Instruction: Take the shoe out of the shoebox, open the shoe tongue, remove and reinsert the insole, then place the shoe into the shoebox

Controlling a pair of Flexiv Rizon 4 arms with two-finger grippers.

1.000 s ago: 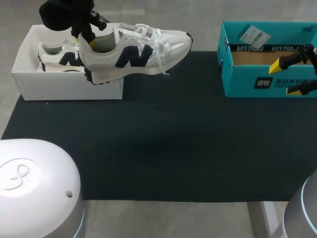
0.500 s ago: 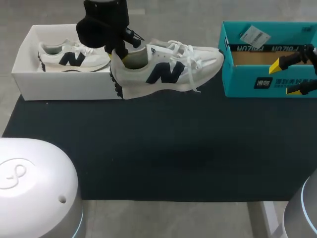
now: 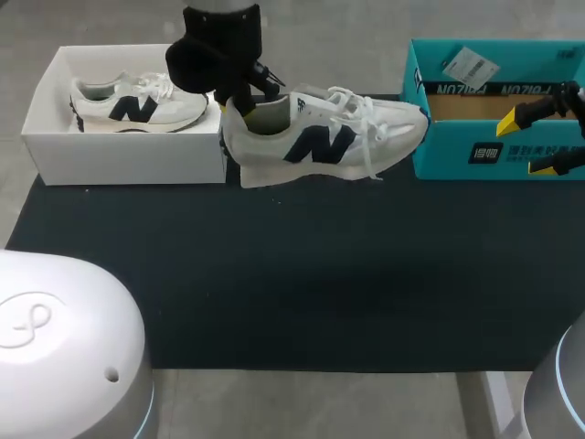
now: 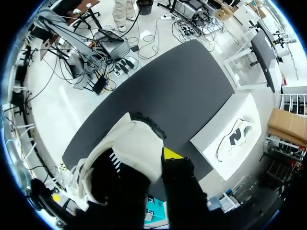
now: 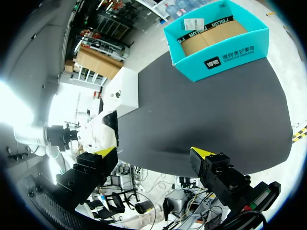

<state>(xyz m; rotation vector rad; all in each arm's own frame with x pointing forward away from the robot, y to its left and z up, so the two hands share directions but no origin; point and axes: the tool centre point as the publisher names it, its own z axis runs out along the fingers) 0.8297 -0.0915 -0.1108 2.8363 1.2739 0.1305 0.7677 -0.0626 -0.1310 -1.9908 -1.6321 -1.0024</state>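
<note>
The left hand [image 3: 239, 101] is clamped on the heel collar of the shoe [image 3: 329, 137], one finger inside and one outside. The shoe hangs level above the bench [image 3: 302, 274], just beside the white shoebox [image 3: 123, 155], with its toe toward the teal box [image 3: 457, 151]. A second shoe [image 3: 137, 102] lies in the shoebox. The right hand [image 3: 548, 137] hovers at the teal box with its fingers apart.

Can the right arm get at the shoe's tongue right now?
Probably yes. The right claw is open by the teal box, and the held shoe has its laced top uncovered, toe toward it.
</note>
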